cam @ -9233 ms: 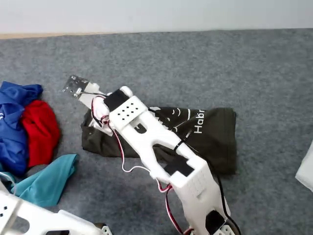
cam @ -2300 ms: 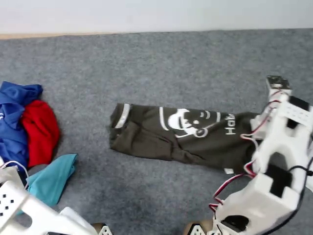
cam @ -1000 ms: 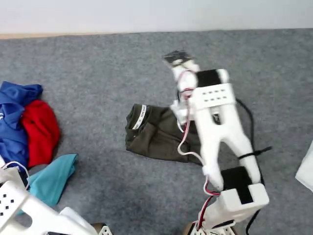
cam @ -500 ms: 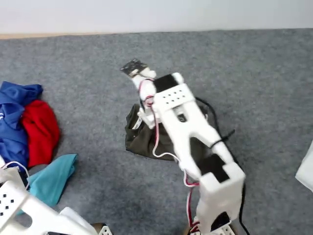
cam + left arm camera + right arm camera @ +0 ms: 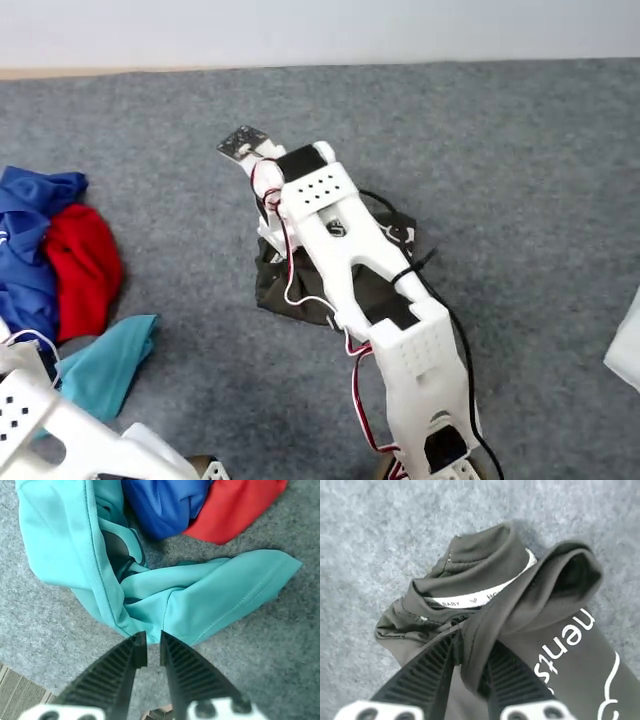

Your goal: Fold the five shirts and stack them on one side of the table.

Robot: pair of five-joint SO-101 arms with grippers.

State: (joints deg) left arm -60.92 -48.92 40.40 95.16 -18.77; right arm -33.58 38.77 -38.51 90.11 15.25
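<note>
A dark olive shirt (image 5: 277,287) with white print lies bunched in the middle of the grey table, folded over itself. My right gripper (image 5: 471,652) is shut on a fold of this shirt (image 5: 560,645), just beside its collar label. In the high view the right arm reaches from the near edge over the shirt, with the right gripper (image 5: 269,236) at the shirt's left end. My left gripper (image 5: 153,650) is shut and holds nothing, hovering at the hem of a teal shirt (image 5: 200,605). Blue (image 5: 160,505) and red (image 5: 235,510) shirts lie beyond it.
At the table's left side lie the blue shirt (image 5: 30,250), the red shirt (image 5: 82,265) and the teal shirt (image 5: 100,370) in a loose pile. Something white (image 5: 628,345) shows at the right edge. The left arm's base (image 5: 40,430) sits at the near left corner.
The right arm has swung from the table's right side to the left, dragging the dark shirt's end over itself. The shirt is now a compact bundle. The left arm has hardly moved.
</note>
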